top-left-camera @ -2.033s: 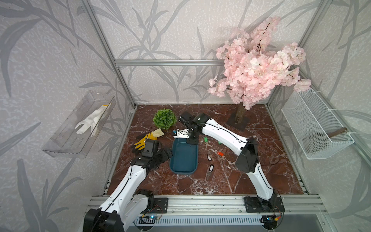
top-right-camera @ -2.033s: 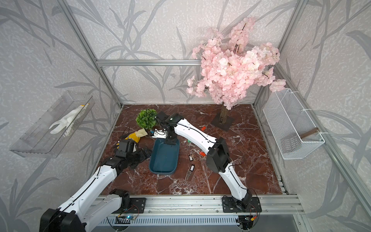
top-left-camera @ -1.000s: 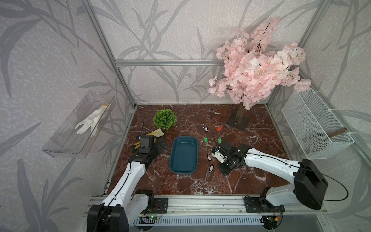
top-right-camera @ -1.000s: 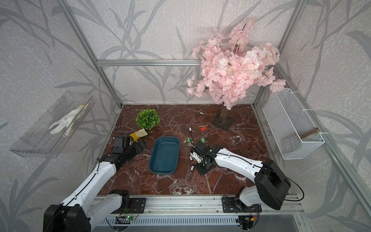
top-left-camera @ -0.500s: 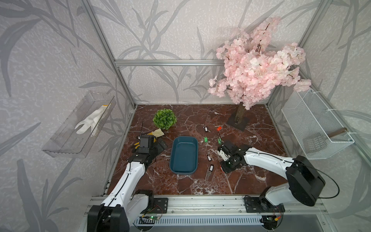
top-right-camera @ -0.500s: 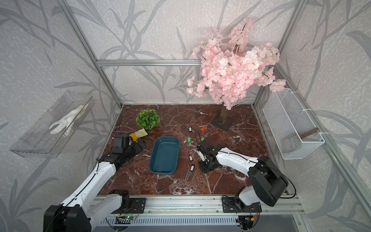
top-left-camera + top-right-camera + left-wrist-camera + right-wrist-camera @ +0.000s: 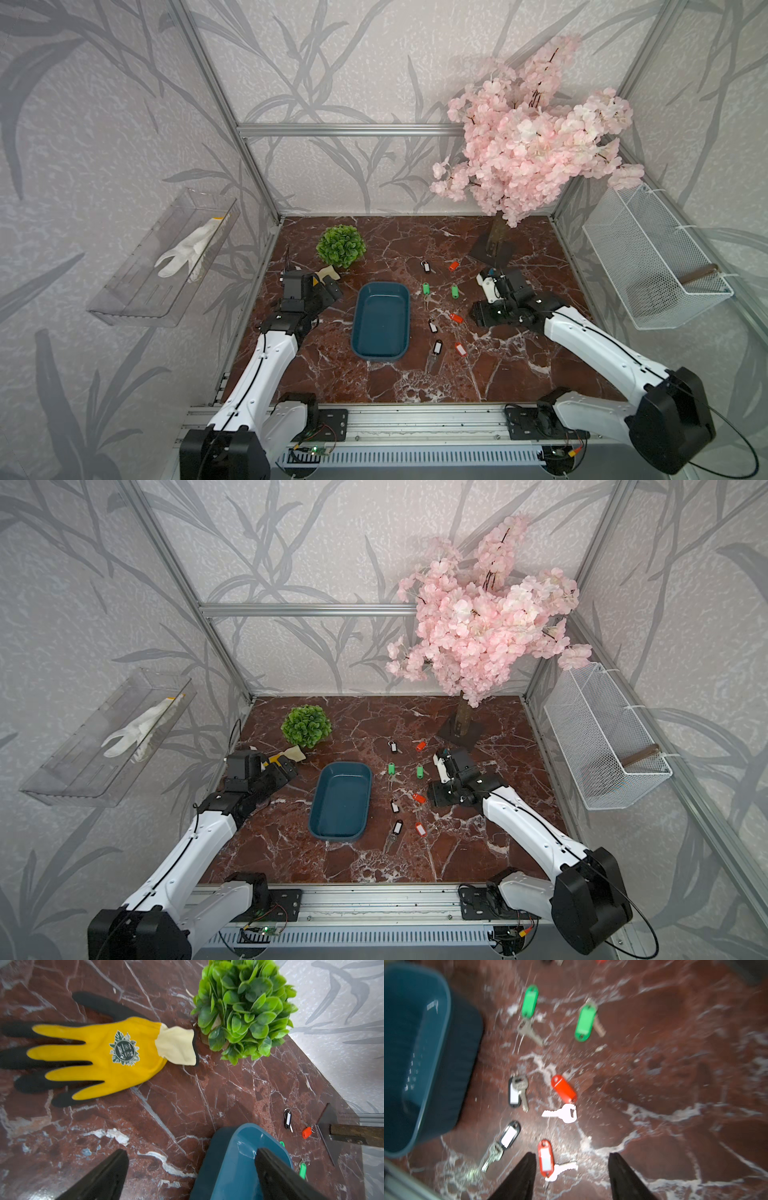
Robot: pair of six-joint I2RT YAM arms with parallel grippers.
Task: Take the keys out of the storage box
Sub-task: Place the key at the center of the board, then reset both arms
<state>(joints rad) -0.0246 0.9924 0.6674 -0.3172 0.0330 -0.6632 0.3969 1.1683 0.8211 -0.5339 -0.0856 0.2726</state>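
Keys (image 7: 433, 325) lie scattered on the surface (image 7: 498, 374) just beside the box (image 7: 380, 324), eight by my count, red, green and black tags. Box shows a bare floor, so the emptying looks finished. Right tool (image 7: 572, 1155) hangs released above a red-tagged key (image 7: 545, 1157), gripping nothing; I'd say it's moving away after laying the last key clear of the box. Left tool (image 7: 191, 1152) gapes empty near the box's end. Wall bin (image 7: 137, 291) holds a white glove (image 7: 187, 249).
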